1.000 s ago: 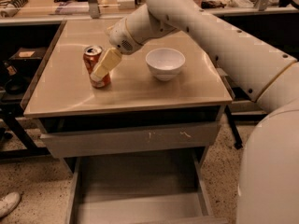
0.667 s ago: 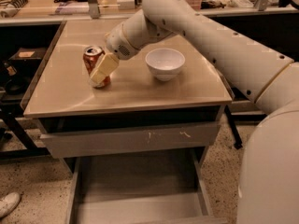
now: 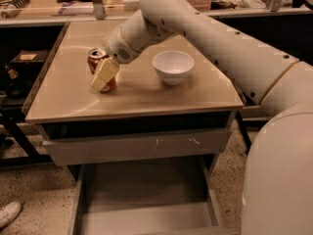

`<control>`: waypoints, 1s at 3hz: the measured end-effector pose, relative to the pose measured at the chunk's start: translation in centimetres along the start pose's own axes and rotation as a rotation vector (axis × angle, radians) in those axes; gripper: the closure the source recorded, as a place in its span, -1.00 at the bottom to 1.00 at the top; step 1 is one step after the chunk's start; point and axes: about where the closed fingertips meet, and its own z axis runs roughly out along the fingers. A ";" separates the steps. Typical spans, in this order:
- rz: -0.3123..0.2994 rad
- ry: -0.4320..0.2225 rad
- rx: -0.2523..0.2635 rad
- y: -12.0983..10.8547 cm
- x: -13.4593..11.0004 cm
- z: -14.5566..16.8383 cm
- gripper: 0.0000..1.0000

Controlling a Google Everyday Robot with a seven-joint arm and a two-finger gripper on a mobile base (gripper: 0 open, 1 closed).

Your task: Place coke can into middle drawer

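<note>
The coke can (image 3: 96, 57), red with a silver top, stands on the left part of the tan cabinet top (image 3: 146, 94). My gripper (image 3: 101, 77) reaches in from the right and sits at the can, covering most of its front. The can's base still looks to be on the surface. The middle drawer (image 3: 146, 195) is pulled out below, wide and shallow with a plain grey floor, and nothing shows in it.
A white bowl (image 3: 173, 66) stands just right of the can. The grey drawer front with pale scratch marks (image 3: 137, 148) sits above the open drawer. My white arm (image 3: 234, 48) crosses the right side. Cluttered benches run behind, and a shoe (image 3: 9, 213) is on the floor at left.
The gripper has shifted slightly left and down across the front of the can. The can and the bowl have stayed in place.
</note>
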 end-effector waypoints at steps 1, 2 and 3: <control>-0.009 0.007 -0.036 0.6 -0.2 1.0 -1.00; -0.009 0.007 -0.036 0.6 -0.2 1.0 -0.63; -0.009 0.007 -0.036 0.6 -0.2 1.0 -0.16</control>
